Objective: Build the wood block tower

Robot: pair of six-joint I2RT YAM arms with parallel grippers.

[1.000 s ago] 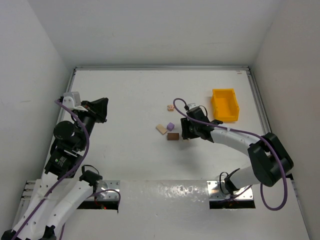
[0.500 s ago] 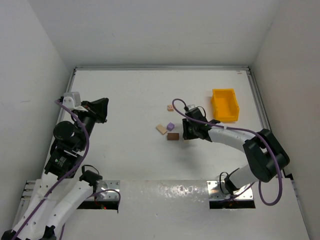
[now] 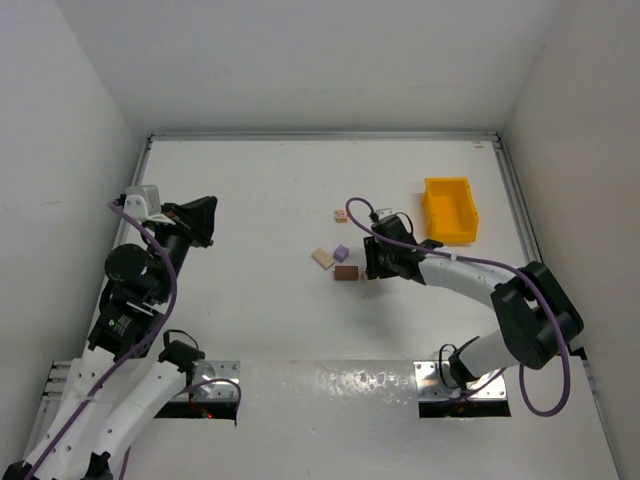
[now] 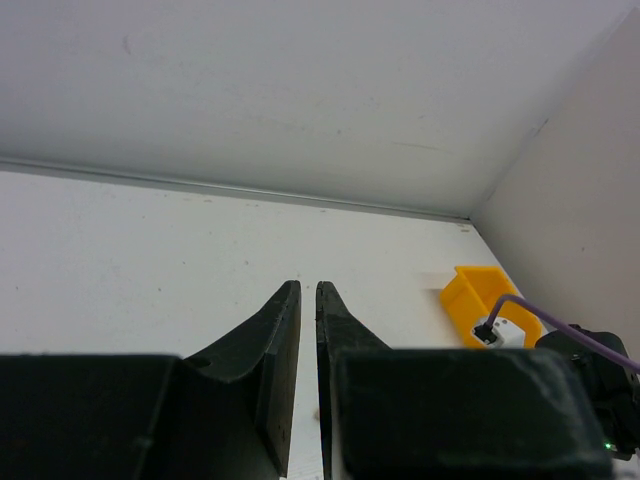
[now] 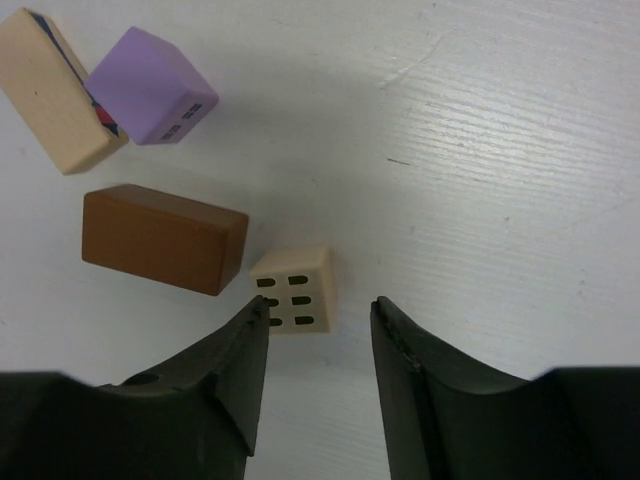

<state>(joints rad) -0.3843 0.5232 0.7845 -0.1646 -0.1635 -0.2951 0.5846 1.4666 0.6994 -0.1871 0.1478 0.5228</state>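
In the right wrist view a small cream cube with six slots (image 5: 295,290) lies on the table beside a dark brown block (image 5: 165,240). A purple cube (image 5: 150,85) and a light tan block (image 5: 55,90) lie beyond them. My right gripper (image 5: 318,305) is open and low over the table, with the cream cube just ahead of its left fingertip. From above, the brown block (image 3: 346,272), purple cube (image 3: 341,253), tan block (image 3: 322,258) and a pinkish-tan block (image 3: 341,215) lie left of my right gripper (image 3: 368,266). My left gripper (image 3: 207,218) is shut and empty, raised at the far left.
A yellow plastic bin (image 3: 450,210) stands at the right rear, and it shows in the left wrist view (image 4: 480,300) too. White walls enclose the table (image 3: 260,200) on three sides. The right arm's purple cable (image 3: 470,262) runs along its forearm.
My right gripper has barely moved. The left arm and the blocks have not moved.
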